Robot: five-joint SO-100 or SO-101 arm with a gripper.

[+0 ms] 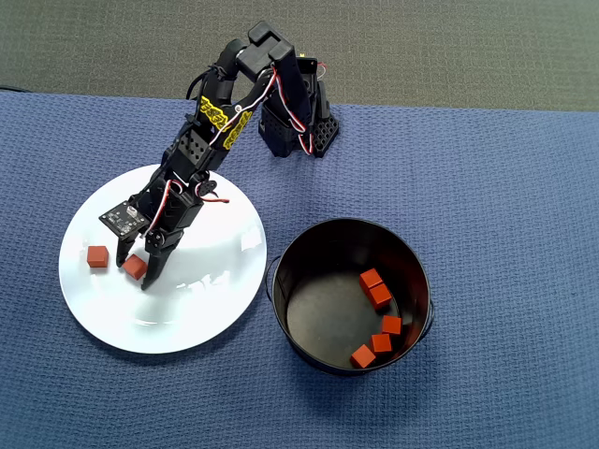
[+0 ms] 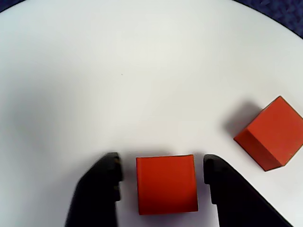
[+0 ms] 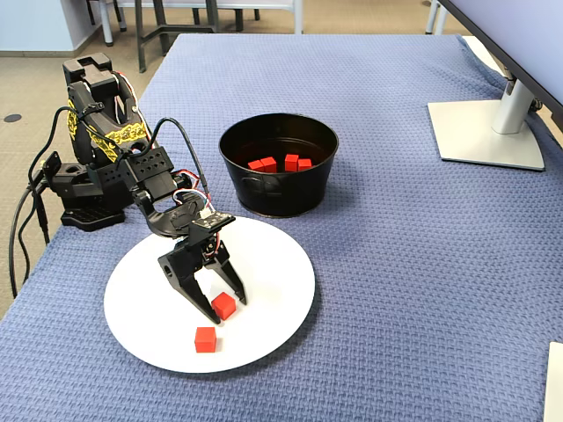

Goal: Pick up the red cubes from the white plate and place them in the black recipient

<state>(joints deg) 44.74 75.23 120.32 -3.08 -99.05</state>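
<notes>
Red cube (image 2: 166,183) between parted tool (image 2: 161,176) fingers, ungripped, on white plate (image 2: 142,71).

Seven red cubes: two on the one white plate (image 1: 187,318), five in the one black recipient (image 1: 309,253).

My gripper (image 2: 161,182) straddles one red cube (image 2: 166,183) with a thin gap each side; the second cube (image 3: 205,339) sits just beside on the white plate (image 1: 201,313), clear of the fingers. The rest of the plate is bare. Between plate and black pot (image 1: 309,245) I see only open counter (image 1: 496,196); five cubes crowd one side of the pot floor.
</notes>
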